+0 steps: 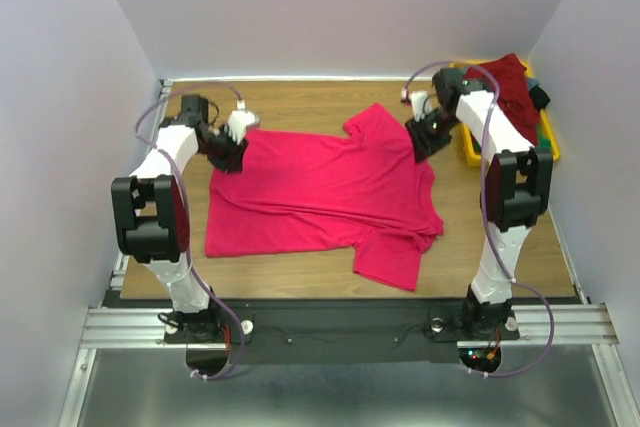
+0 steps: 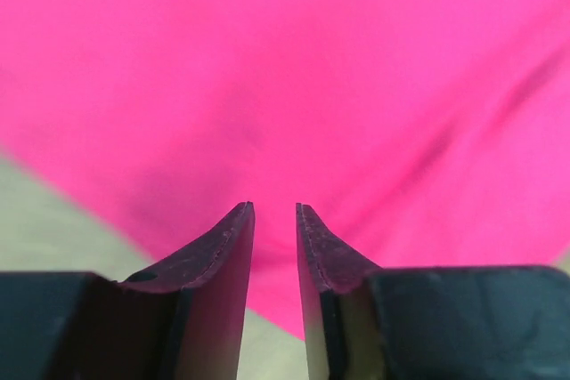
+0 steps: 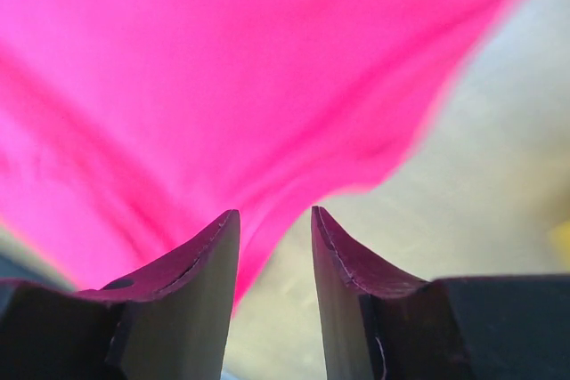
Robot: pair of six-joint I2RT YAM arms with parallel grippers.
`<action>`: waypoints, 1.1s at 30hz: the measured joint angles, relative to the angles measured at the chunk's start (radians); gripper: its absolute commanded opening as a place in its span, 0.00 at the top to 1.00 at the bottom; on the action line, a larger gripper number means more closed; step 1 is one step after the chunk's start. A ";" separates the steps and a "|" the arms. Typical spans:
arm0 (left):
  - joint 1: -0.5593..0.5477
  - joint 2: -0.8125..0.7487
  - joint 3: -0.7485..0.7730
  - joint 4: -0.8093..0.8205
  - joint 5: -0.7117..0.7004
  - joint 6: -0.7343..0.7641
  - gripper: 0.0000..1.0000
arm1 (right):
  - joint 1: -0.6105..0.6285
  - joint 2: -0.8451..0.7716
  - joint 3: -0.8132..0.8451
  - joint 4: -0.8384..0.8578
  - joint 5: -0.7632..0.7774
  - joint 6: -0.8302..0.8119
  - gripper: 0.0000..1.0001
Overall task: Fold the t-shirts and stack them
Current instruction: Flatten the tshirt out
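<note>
From above, the crimson t-shirt (image 1: 320,187) lies spread on the wooden surface (image 1: 280,269). The left tool (image 1: 230,150) is at its far left corner and the right tool (image 1: 428,137) at its far right edge, near a yellow bin (image 1: 470,154) holding a maroon t-shirt (image 1: 510,87). The left wrist view shows fingers (image 2: 223,255) slightly parted and empty, with crimson cloth just beyond. The right wrist view shows a similar empty gap over the cloth's edge.

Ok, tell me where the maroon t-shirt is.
In the top view, the maroon t-shirt is heaped on the yellow bin at the far right of the table, just beyond the right arm.
</note>
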 measured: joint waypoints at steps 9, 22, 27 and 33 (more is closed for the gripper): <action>0.011 0.105 0.257 0.176 0.026 -0.200 0.60 | -0.021 0.327 0.381 0.091 0.053 0.128 0.63; 0.011 0.362 0.304 0.274 -0.114 -0.381 0.64 | -0.021 0.500 0.526 0.172 0.207 0.230 0.67; 0.011 0.484 0.475 0.267 -0.153 -0.422 0.68 | -0.018 0.609 0.708 0.223 0.290 0.250 0.66; 0.011 0.672 0.778 0.225 -0.179 -0.451 0.68 | -0.017 0.658 0.766 0.351 0.377 0.255 0.62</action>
